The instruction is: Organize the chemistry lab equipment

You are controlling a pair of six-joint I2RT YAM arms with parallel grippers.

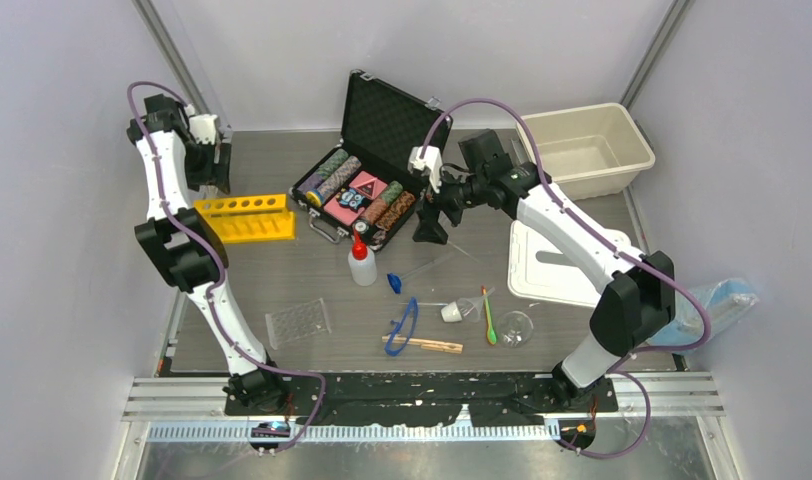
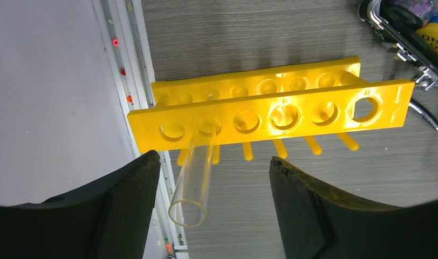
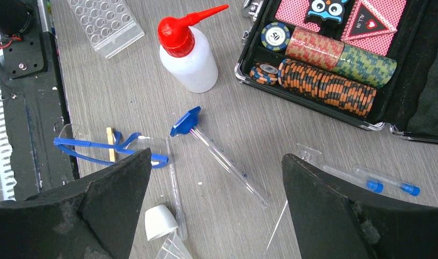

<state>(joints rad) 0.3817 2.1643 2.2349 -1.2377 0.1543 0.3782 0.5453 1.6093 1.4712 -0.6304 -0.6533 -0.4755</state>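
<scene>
Just ahead of the left claw (image 2: 214, 162) the yellow tube rack (image 2: 271, 110) stands crosswise, and one clear tube (image 2: 195, 178) leans from its second hole back between the spread jaws, touching neither. Beyond the spread right claw (image 3: 217, 156) stand the red-capped white squeeze bottle (image 3: 189, 56) and the clear tube rack (image 3: 104, 21). The blue goggles (image 3: 98, 148) lie at one side of that claw and two blue-capped tubes (image 3: 387, 181) at the other.

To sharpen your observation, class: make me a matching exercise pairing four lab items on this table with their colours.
Items:
1. rack by left arm
2. bottle cap
3. goggles
4. spatula

Colours:
A. green
B. blue
C. yellow
D. red

Pairs: 1-C, 2-D, 3-B, 4-A
</scene>
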